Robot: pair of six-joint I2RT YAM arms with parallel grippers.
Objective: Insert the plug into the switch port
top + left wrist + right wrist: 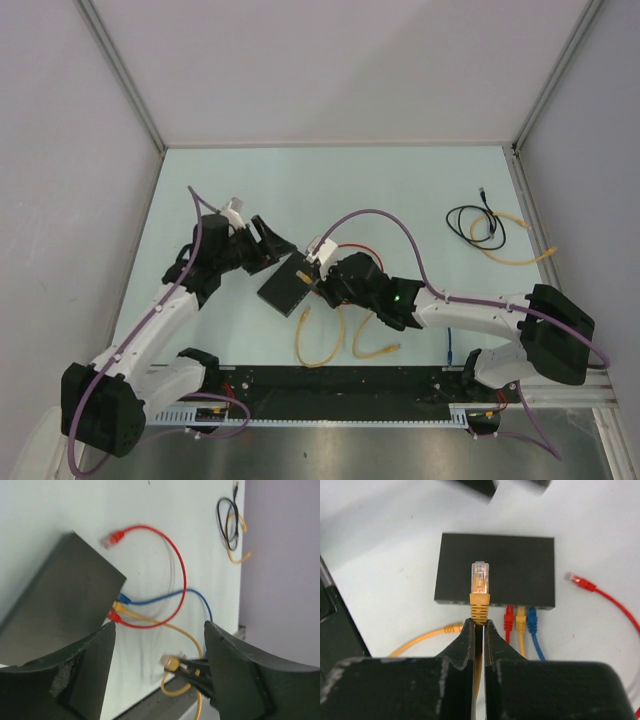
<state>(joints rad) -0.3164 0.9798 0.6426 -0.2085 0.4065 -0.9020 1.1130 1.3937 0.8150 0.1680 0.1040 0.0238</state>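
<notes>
Yellow plug [480, 587], right fingers [464, 647] pinching, apparently above switch [520, 560]

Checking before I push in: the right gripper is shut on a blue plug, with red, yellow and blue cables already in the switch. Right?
Not quite. The plug in the right gripper is yellow, not blue; the right wrist view shows it. The red cable, yellow cable and blue cable are in the switch.

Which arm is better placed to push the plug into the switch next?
Right, I'd say. The right gripper is shut on the yellow plug, its tip pointing at the socket edge of the switch. The left gripper is open, holds nothing, and sits off beside the switch.
</notes>
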